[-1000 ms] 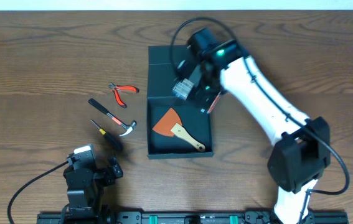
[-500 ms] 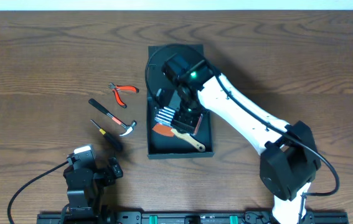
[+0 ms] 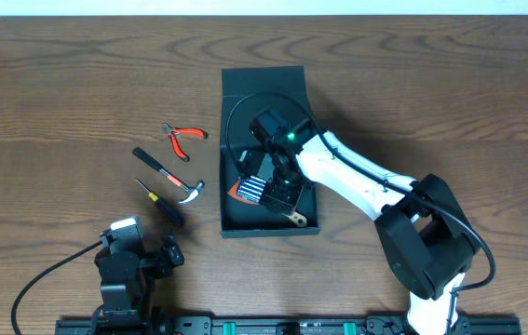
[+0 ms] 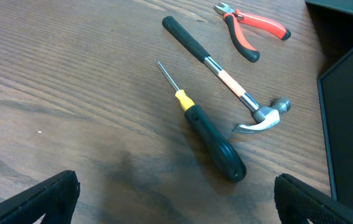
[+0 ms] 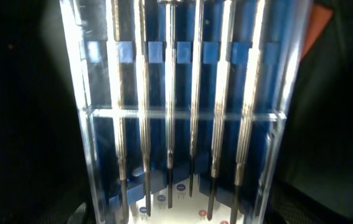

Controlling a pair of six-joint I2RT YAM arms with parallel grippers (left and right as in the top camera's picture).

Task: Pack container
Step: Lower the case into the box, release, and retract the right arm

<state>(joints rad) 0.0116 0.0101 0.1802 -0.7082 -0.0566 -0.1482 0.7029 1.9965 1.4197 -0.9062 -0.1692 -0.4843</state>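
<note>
Wood table [image 3: 59, 93], R arm [image 3: 357, 181] bent into container [image 3: 264, 84], tool [image 3: 268, 192] at screwdriver case [image 5: 176, 124], grip unclear

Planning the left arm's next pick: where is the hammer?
In the overhead view, the hammer lies on the table left of the container, between the pliers and the screwdriver, its head toward the container.
</note>
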